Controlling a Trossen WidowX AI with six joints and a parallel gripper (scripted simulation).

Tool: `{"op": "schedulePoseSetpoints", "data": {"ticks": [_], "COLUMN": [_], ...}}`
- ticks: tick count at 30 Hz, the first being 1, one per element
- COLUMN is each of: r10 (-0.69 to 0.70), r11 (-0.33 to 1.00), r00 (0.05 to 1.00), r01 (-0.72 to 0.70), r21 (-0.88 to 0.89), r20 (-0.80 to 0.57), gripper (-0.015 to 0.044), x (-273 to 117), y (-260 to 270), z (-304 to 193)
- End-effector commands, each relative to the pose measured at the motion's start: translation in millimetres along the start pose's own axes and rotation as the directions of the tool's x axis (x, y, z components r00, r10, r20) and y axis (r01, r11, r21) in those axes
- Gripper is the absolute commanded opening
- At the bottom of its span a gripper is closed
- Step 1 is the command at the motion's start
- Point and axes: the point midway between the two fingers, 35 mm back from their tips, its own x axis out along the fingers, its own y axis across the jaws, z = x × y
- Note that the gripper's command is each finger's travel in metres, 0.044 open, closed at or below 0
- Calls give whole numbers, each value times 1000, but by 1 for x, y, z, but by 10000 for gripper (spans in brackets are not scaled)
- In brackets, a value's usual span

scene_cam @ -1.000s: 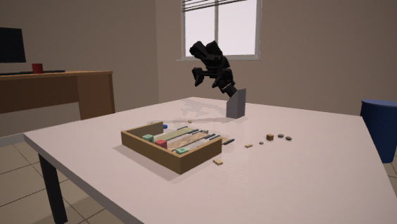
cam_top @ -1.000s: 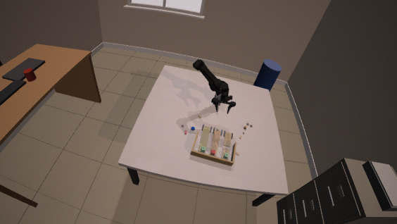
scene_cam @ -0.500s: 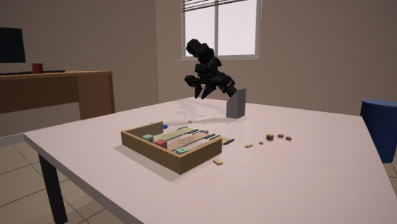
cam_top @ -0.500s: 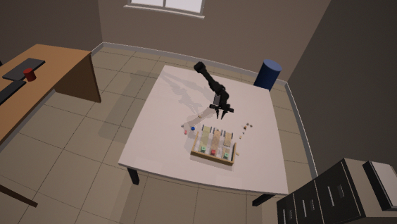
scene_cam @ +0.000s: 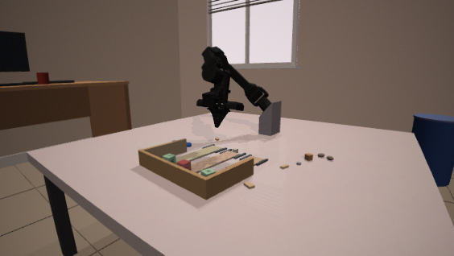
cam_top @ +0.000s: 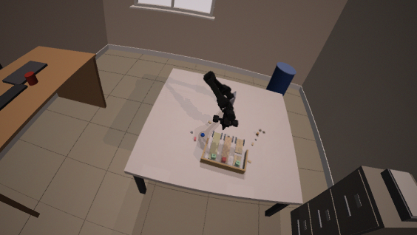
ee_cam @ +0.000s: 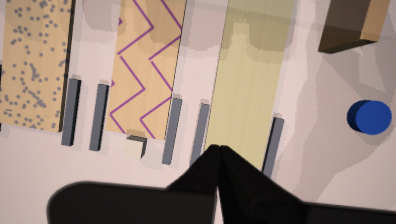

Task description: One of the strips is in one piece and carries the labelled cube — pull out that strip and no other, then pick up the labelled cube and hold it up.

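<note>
Tray: low wooden walls (cam_top: 222,166) (scene_cam: 173,171) (ee_cam: 345,30) on the table (cam_top: 166,155) (scene_cam: 322,205), open on the arm's side.
Spotted strip (cam_top: 239,145) (ee_cam: 35,65): in two pieces, a gap between them; a green cube (cam_top: 237,162) (scene_cam: 208,172) sits at its far piece.
Zigzag strip (cam_top: 227,143) (scene_cam: 215,160) (ee_cam: 145,75): purple lines, a red cube (cam_top: 224,159) (scene_cam: 183,164) at its tray end (a pale block (scene_cam: 235,150) (ee_cam: 135,148) sits by the other).
Plain strip (cam_top: 216,142) (scene_cam: 203,153) (ee_cam: 245,90): yellow-green, no break showing; at its tray end sits the task's cube (cam_top: 213,156) (scene_cam: 169,158), green, its label too small to read.
Bars (ee_cam: 71,112): dark, lying beside the strips' arm-side ends.
Blue disc (cam_top: 202,134) (scene_cam: 188,144) (ee_cam: 372,117): on the table, just outside the tray.
Pincer (cam_top: 223,128) (scene_cam: 217,126) (ee_cam: 218,153): pointing down above the table, pressed together, tips touching, nothing pinched.
Base (scene_cam: 270,121): grey, behind the pincer.
Bin (cam_top: 282,79) (scene_cam: 435,149): blue, beyond the table.
Window (cam_top: 192,5) (scene_cam: 274,32): in the back wall.
</note>
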Motion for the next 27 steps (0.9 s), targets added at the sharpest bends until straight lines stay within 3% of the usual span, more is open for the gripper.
{"op": "schedulePoseSetpoints", "data": {"ticks": [1,27], "r10": [-6,-5], "r11": [998,998], "r00": [978,978], "r01": [19,18], "r21": [58,58], "r20": [-208,-208], "gripper": [0,0], "x": [18,45], "y": [-30,-27], "z": [-1,-9]}}
